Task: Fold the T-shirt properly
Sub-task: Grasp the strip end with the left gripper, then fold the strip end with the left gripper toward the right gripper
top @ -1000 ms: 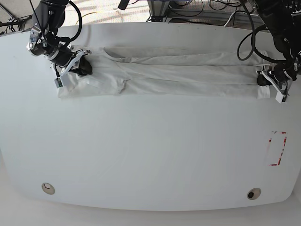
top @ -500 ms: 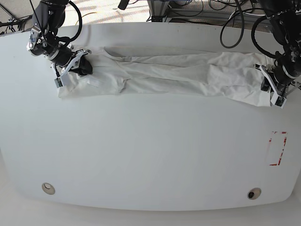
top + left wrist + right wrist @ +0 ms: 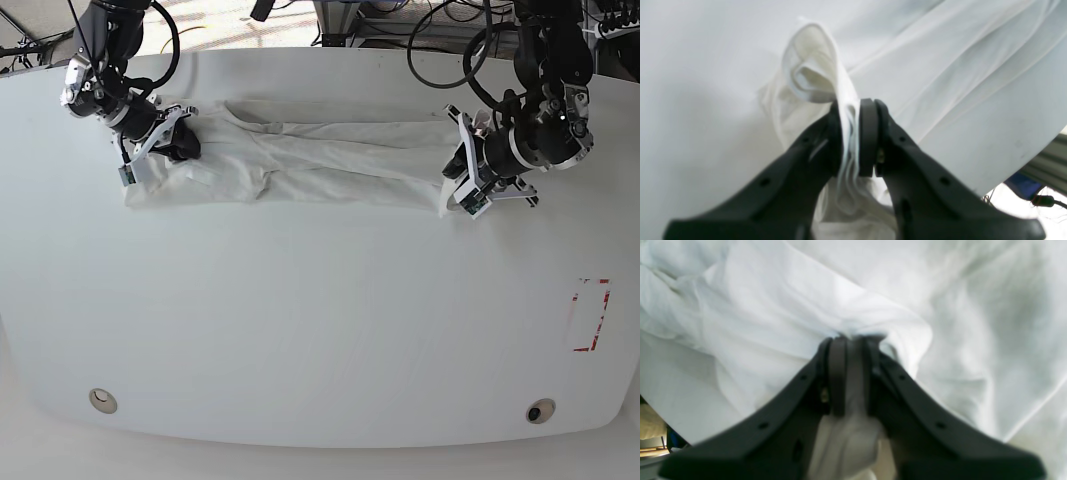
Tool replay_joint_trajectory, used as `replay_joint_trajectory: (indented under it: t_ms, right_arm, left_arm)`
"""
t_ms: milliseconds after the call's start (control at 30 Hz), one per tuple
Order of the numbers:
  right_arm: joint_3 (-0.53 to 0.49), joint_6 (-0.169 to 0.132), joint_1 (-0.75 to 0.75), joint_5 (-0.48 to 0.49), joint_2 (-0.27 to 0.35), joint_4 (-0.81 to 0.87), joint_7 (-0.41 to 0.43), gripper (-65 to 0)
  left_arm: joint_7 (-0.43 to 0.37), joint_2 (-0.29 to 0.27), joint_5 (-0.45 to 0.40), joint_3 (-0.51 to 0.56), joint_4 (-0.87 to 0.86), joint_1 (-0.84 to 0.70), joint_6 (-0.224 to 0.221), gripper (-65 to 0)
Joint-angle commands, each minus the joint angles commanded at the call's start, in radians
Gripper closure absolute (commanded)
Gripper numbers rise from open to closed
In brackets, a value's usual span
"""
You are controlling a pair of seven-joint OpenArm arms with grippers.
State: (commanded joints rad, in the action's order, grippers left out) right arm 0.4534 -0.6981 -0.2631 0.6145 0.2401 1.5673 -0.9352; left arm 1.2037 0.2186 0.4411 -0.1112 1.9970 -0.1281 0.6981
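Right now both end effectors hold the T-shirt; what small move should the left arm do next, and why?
Probably carry the left end effector further toward the right end effector, then lower it. Its jaws are shut on the hem of the T-shirt, lifted off the table, while the other end is pinned, so the fold is only partly made.

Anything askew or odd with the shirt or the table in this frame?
Nothing damaged. The T-shirt lies as a long, wrinkled band across the table, not flat. The left gripper lifts a bunched end; the right gripper pinches the other.
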Motion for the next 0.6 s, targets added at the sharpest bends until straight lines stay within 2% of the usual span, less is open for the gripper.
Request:
replay_joint_trajectory:
  t_ms: [400,467,600]
  right_arm:
    - [0.002,0.000,-0.006,0.002,0.000,0.003,0.002,-8.7]
    - [0.002,0.000,-0.003,0.002,0.000,0.003,0.002,-8.7]
    - [0.002,0.000,-0.005,0.002,-0.018,0.008,0.002,-8.7]
  left_arm:
    - [0.000,-0.058,0.000,0.141,-0.018,0.066,0.000,-4.2]
    - [-0.002,-0.089,0.000,0.153,-0.021,0.086,0.000,-4.2]
    - [-0.002,-0.104,0.000,0.170,-0.021,0.103,0.000,-4.2]
